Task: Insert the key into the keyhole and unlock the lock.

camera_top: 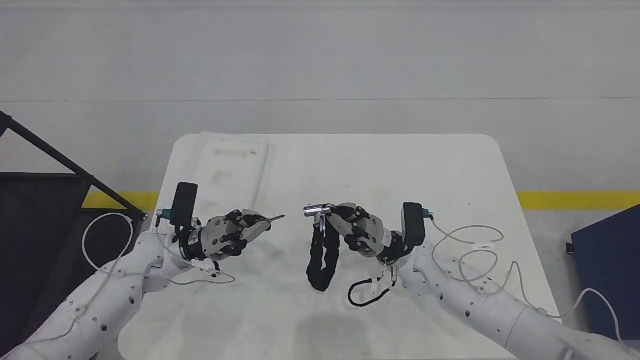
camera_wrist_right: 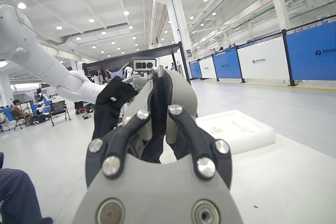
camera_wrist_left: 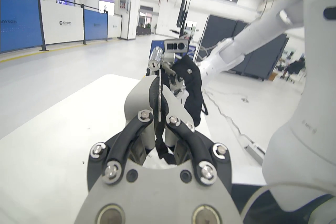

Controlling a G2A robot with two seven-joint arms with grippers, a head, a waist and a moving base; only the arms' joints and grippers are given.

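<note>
My left gripper (camera_top: 252,227) (camera_wrist_left: 158,86) is shut on a thin silver key (camera_top: 272,219) (camera_wrist_left: 159,97) whose blade points toward the lock. The lock's silver cylinder (camera_top: 317,208) (camera_wrist_left: 155,61) faces the key with its keyhole, a short gap away, both held above the table. My right gripper (camera_top: 338,218) (camera_wrist_right: 158,78) is shut on the lock's black fabric-covered chain (camera_top: 322,257) (camera_wrist_left: 193,89) (camera_wrist_right: 110,104), which hangs down in a loop. In the left wrist view the key's tip sits just below the keyhole.
A white foam tray (camera_top: 232,163) (camera_wrist_right: 237,130) lies at the far left corner of the white table (camera_top: 400,170). A black cable loop (camera_top: 364,291) and white cables (camera_top: 478,252) lie near the right arm.
</note>
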